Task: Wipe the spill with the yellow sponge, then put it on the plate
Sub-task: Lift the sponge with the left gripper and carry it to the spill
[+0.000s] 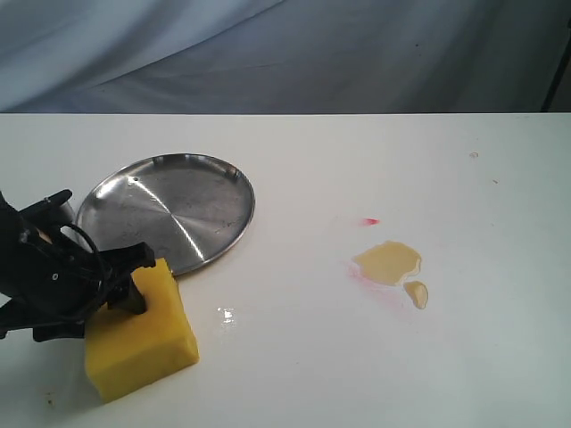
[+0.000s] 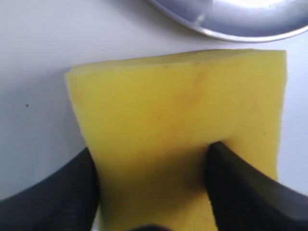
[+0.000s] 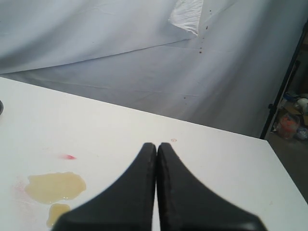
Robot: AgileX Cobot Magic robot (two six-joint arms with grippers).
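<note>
The yellow sponge (image 1: 147, 339) rests on the white table at the front left, just in front of the silver plate (image 1: 169, 209). My left gripper (image 1: 134, 267) reaches it from the left. In the left wrist view the sponge (image 2: 178, 110) fills the gap between the two black fingers of the left gripper (image 2: 153, 147); one finger lies on its edge and the other dents its face. The plate's rim (image 2: 240, 24) shows beyond the sponge. The spill (image 1: 388, 262) and its droplet (image 1: 417, 293) lie at centre right. My right gripper (image 3: 157, 145) is shut and empty, raised well above the table.
A small red smear (image 1: 370, 220) sits just behind the spill, also seen as the red smear (image 3: 70, 157) in the right wrist view. A grey cloth backdrop (image 1: 285, 53) hangs behind the table's far edge. The right arm does not show in the exterior view.
</note>
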